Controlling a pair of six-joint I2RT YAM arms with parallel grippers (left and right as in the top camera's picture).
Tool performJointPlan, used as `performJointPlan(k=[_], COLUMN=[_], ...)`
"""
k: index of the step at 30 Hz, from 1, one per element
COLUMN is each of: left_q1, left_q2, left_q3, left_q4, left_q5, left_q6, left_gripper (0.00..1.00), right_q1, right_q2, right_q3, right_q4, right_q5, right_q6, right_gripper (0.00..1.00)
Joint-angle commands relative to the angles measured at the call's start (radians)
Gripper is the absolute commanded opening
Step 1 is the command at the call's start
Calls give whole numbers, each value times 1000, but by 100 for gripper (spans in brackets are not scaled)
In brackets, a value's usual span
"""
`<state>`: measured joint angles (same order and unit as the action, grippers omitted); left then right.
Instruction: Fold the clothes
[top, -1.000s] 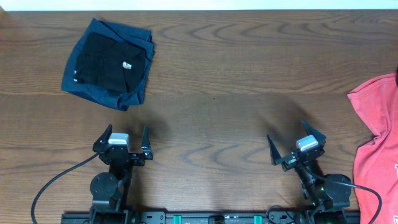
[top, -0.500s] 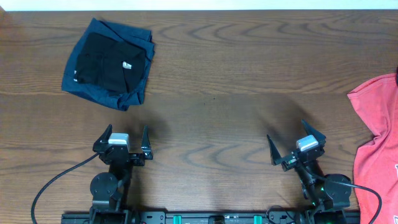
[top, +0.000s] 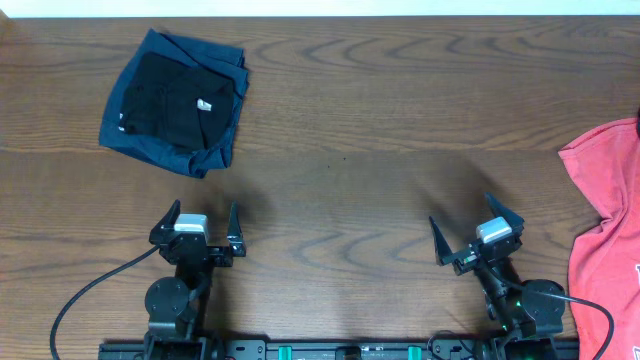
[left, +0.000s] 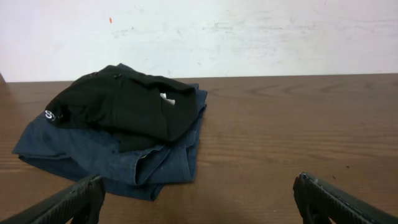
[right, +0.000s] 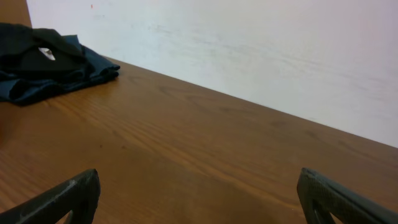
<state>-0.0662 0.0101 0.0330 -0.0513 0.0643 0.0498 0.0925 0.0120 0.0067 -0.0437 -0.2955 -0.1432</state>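
**Both claws spread and empty; the red shirt is next to fold**

The left claw (top: 200, 224) and the right claw (top: 470, 234) both stand with the jaws wide apart and hold nothing. Each sits at the near edge of the table (top: 380, 130).

I judge that the step in hand is to fetch the next piece that is not folded. This is the red T-shirt (top: 605, 230). It lies near the right claw, on its outer side, loose and wrinkled, and it runs partly out of the overhead view.

To do this well, the right claw should turn outward and come down on the nearest edge of the cloth, not on the middle. It should close firmly there and draw the shirt onto the bare wood between the two claws. There the left claw can reach it too, and the shirt can be spread flat first.

The other clothes lie well ahead of the left claw, slightly to its outer side. A black garment (top: 170, 100) with a small white tag rests folded on a navy garment (top: 160, 150). The drag should stay away from this pile.
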Motion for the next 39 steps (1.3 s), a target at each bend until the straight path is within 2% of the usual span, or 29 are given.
performJointPlan(k=[1,17,21,26,29,32,35,39], left_q1=[3,3,3,3,3,3,3,3], left_q2=[-6,-6,-6,-5,-3,21,94,301], left_q3=[-29,-29,-28,-22,-10,58,195,441], left_q4=[-13,-13,-11,-11,-21,-87,-172,-310], left_q5=[6,10,53,172,263,280,216,146], left_q6=[-1,-11,-129,-373,-388,-363,-289,-259], left_gripper=[98,98,98,98,98,98,98,98], right_q1=[-8,-8,-8,-8,-8,-8,-8,-8], right_q2=[-2,-2,-2,-1,-1,2,42,222], right_q3=[-1,-1,-1,-1,3,51,151,343], right_q4=[-4,23,26,19,60,79,31,-102], right_q5=[0,0,-27,-132,-140,-139,-122,-85], right_q6=[-11,-11,14,208,284,314,315,295], right_gripper=[99,99,99,99,99,99,99,99])
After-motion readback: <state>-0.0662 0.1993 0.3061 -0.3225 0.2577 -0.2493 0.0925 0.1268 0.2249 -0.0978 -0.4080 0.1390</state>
